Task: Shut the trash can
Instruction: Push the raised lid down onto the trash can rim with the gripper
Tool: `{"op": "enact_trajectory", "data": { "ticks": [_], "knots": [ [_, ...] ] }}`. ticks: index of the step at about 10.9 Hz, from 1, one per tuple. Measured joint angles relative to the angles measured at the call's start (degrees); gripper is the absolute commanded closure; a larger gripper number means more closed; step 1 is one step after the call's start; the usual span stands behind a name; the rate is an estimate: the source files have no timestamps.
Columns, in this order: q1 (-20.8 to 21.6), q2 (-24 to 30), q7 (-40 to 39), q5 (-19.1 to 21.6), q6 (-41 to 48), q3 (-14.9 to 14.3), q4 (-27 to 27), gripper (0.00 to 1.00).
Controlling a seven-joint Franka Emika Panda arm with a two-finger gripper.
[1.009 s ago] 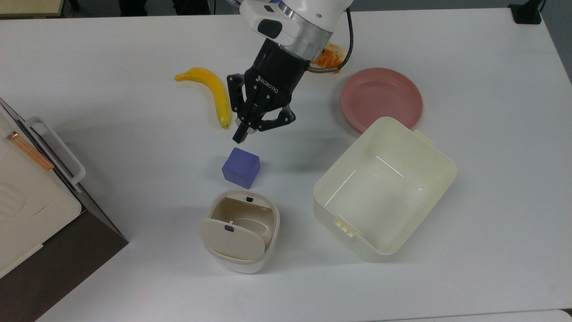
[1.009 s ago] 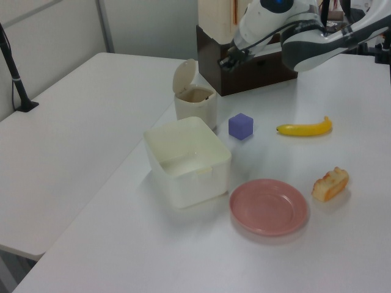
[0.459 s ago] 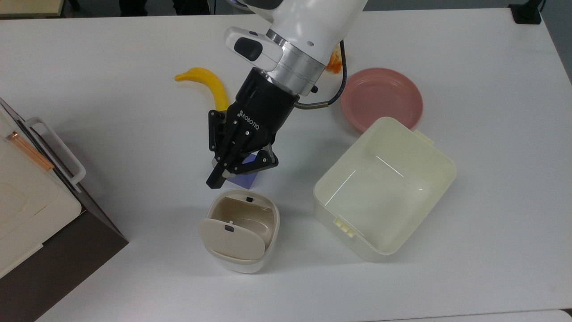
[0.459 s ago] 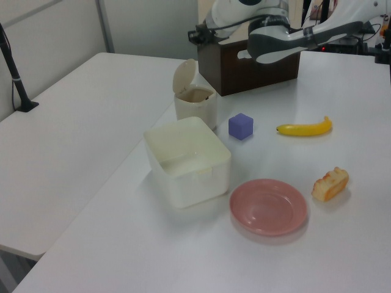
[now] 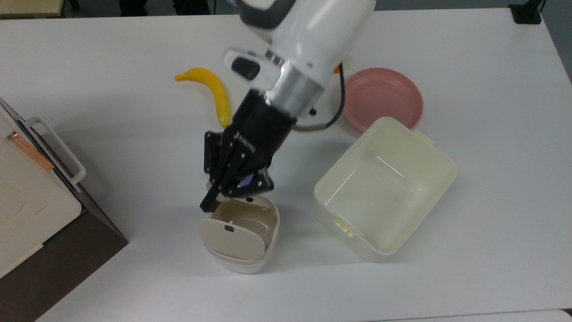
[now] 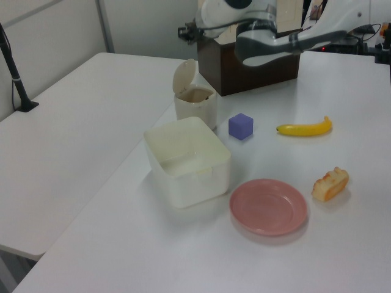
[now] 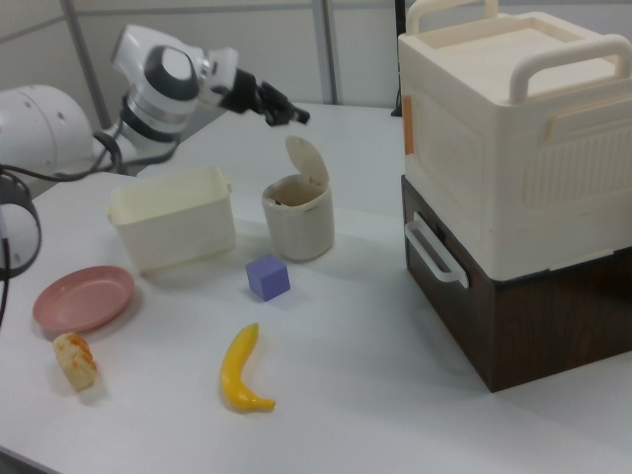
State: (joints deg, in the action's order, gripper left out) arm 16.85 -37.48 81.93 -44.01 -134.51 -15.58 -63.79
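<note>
The trash can (image 5: 243, 232) stands on the white desk (image 5: 469, 250) with its beige lid (image 5: 231, 240) hinged up and the tan inside showing. In the right view the lid (image 7: 308, 161) stands nearly upright over the can (image 7: 297, 219). The tool (image 5: 213, 197) hangs in the air above the can's rim on the side away from the lid, its two black fingers drawn close together and gripping nothing. In the right view the tool (image 7: 286, 112) is higher than the lid's top edge and apart from it. Just beside the can sits a purple cube (image 7: 268, 277); the cream tub (image 5: 385, 188) is near the can on the top view's right, and the banana (image 5: 210, 91) lies beyond the cube.
</note>
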Motion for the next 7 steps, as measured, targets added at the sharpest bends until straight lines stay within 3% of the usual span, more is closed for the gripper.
{"op": "enact_trajectory", "data": {
  "ticks": [3,6,7],
  "knots": [
    [-1.3,-5.2,1.1,0.0,0.0,0.0,2.2,1.0],
    [-1.5,-5.6,-0.5,0.2,-0.9,0.0,2.9,1.0],
    [-1.5,-5.6,-3.2,2.1,-0.9,0.0,2.9,1.0]
  ]
}}
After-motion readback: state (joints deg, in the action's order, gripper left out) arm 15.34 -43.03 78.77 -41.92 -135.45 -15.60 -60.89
